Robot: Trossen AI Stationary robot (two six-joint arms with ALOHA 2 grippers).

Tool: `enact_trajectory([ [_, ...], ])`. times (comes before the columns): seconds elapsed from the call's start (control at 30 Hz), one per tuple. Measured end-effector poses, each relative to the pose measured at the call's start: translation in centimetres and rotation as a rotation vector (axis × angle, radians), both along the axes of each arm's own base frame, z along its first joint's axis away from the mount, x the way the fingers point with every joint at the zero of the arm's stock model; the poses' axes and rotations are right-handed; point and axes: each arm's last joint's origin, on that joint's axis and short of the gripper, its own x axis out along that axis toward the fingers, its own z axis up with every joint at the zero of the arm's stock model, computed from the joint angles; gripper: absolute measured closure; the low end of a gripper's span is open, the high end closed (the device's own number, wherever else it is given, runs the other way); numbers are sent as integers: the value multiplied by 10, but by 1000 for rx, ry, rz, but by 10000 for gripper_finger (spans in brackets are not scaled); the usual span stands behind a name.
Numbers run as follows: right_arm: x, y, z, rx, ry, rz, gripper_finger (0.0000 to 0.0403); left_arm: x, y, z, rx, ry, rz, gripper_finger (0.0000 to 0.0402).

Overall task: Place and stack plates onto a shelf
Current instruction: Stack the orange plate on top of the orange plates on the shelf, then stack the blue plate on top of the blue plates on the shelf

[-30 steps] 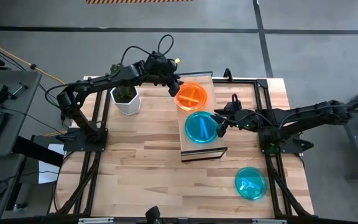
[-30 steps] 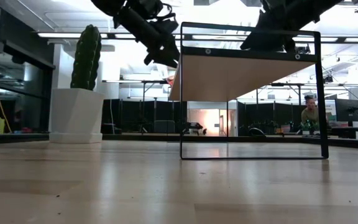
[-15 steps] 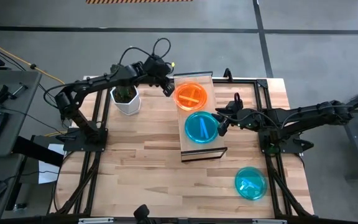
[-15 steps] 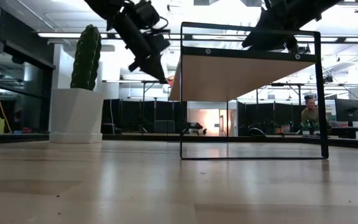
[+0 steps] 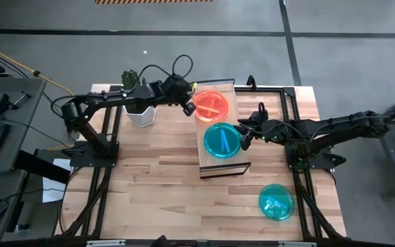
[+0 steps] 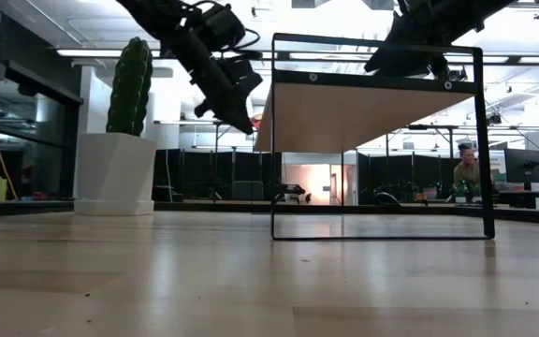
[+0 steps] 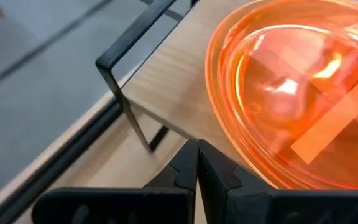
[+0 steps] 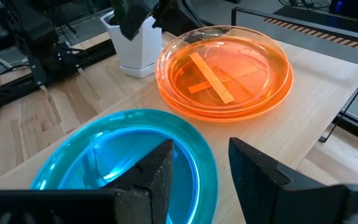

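Orange plates (image 5: 210,104) and teal plate (image 5: 221,140) flat on shelf (image 5: 226,163), left hand (image 5: 188,106) pressed together beside orange rim, right hand (image 5: 243,140) spread at teal rim.

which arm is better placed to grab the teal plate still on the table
Right, likely. The loose teal plate lies on the right arm's side, and the right gripper is open; the left gripper is shut, farther off.

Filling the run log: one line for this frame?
left gripper: shut, beside orange plates | right gripper: open, at teal plate | plates on shelf, orange ones stacked | loose plate on table
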Motion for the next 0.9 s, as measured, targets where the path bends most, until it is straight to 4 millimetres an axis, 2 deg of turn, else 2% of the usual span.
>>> enact_trajectory([
  [0.13,0,0,0,0,0,0,265,7,-13,2,81,20,17,401],
  [0.3,0,0,0,0,0,0,265,12,-25,3,103,16,10,401],
  [0.6,0,0,0,0,1,0,265,17,-31,6,139,-5,-8,401],
  [0.67,0,0,-1,-1,6,0,265,13,-32,11,144,-5,-17,401],
  [0.77,-2,0,-3,-3,39,-1,265,3,-38,34,148,-77,-66,401],
  [0.9,-3,0,-6,-4,68,-3,265,-11,-65,50,143,-219,-237,401],
])
